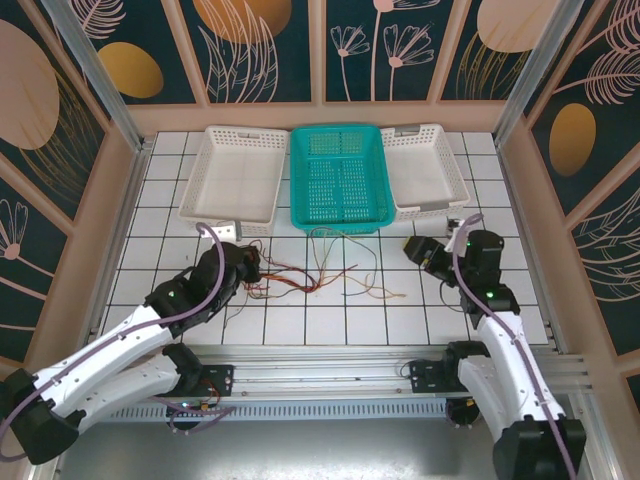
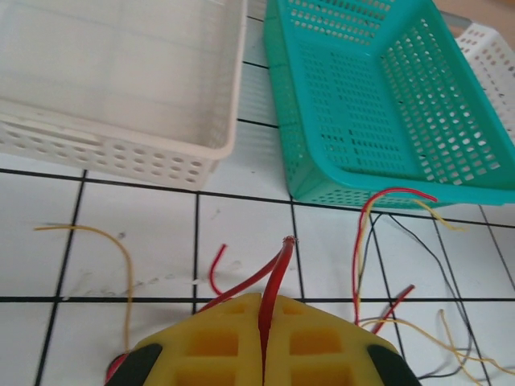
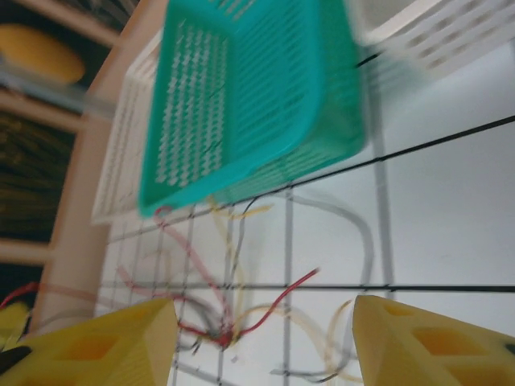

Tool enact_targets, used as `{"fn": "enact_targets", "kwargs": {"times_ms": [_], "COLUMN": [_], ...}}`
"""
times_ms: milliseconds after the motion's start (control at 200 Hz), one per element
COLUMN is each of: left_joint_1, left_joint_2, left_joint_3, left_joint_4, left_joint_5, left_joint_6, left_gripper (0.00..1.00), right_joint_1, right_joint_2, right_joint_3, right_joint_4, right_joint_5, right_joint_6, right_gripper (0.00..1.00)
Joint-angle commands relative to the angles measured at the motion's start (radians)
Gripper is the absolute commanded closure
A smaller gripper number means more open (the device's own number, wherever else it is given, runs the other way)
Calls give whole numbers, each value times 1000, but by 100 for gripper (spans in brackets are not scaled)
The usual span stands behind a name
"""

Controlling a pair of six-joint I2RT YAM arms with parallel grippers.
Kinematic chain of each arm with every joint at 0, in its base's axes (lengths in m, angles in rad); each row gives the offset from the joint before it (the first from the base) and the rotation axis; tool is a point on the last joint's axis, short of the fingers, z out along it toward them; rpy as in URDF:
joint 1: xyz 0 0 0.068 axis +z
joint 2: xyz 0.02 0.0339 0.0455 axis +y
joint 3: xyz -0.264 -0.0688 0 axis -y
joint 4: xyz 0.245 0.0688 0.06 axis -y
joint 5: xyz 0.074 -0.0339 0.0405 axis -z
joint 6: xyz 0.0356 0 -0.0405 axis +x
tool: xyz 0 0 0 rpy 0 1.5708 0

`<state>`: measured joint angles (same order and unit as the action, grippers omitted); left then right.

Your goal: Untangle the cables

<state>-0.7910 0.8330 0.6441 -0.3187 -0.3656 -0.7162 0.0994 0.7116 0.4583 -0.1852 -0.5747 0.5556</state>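
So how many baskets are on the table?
3, along the far side: left white basket, teal basket in the middle, right white basket. None look hidden.

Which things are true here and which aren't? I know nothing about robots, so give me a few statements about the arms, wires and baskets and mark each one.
1. The jaws of the left arm are shut on a red cable. True.
2. The jaws of the right arm are clamped on a yellow wire. False: they stand open with nothing between them.
3. The teal basket sits between two white baskets. True.
4. Most of the cables lie inside the teal basket. False: they lie loose on the tiled table in front of it, and the basket looks empty.
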Motion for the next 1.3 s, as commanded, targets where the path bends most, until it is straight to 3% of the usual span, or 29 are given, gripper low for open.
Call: {"fn": "enact_targets", "kwargs": {"times_ms": [0, 225, 380, 485, 566, 1296], "left_joint_1": [6, 6, 6, 6, 6, 6], "left_joint_2": [11, -4, -19, -41, -56, -80], "left_joint_3": [-4, -15, -30, -43, -48, -63], "left_joint_4": [105, 151, 157, 167, 170, 183], "left_joint_5": [59, 108, 129, 143, 152, 182], "left_joint_6": [21, 37, 34, 27, 22, 16], "left_gripper": [100, 100, 100, 100, 100, 100], "right_joint_1": [154, 485, 618, 636, 641, 700], "right_joint_2": [24, 240, 482, 620, 679, 960], "right_joint_3": [-17, 17, 143, 212, 250, 455], "right_joint_4": [124, 325, 368, 395, 403, 374], "right_joint_5": [41, 210, 309, 323, 348, 518], "right_joint_6": [12, 42, -1, -3, -9, -66], "right_gripper": [38, 38, 41, 49, 49, 53]}}
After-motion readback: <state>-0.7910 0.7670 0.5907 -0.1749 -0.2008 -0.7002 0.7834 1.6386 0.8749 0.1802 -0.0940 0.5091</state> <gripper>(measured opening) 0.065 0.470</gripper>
